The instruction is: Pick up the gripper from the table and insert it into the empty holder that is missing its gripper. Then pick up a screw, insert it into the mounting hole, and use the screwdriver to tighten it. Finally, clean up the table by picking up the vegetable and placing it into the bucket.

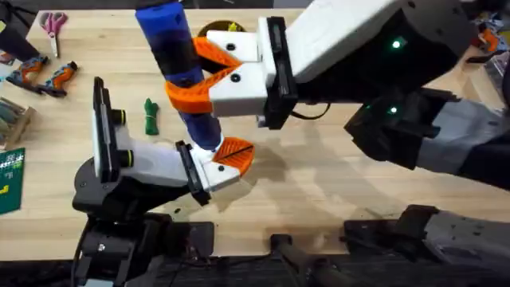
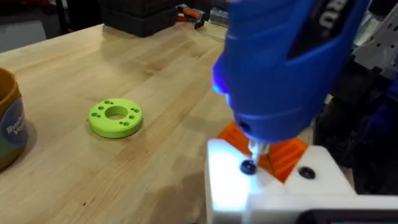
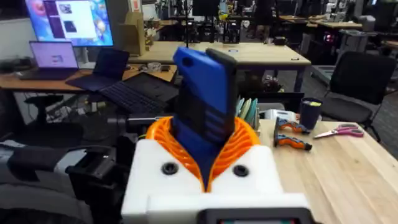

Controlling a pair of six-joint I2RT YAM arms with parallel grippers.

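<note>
Blue and upright, the screwdriver (image 1: pixel 179 64) is clamped between the right gripper's (image 1: pixel 209 76) orange pads, its tip seated on a screw (image 2: pixel 248 167) in the holder (image 2: pixel 261 186) with the orange gripper (image 2: pixel 283 155) fitted, so tightening is judged underway. The vegetable (image 1: pixel 151 116) lies toward the desk's far left, unbinned; the bucket (image 2: pixel 9 118) is cut off, and the left gripper's fingers are closed.

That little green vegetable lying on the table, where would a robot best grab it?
Probably across the slim middle of the vegetable, coming straight down from above. It lies flat on the bare table with its length running away from the arms' bases, so the fingers could close on its long sides.
</note>
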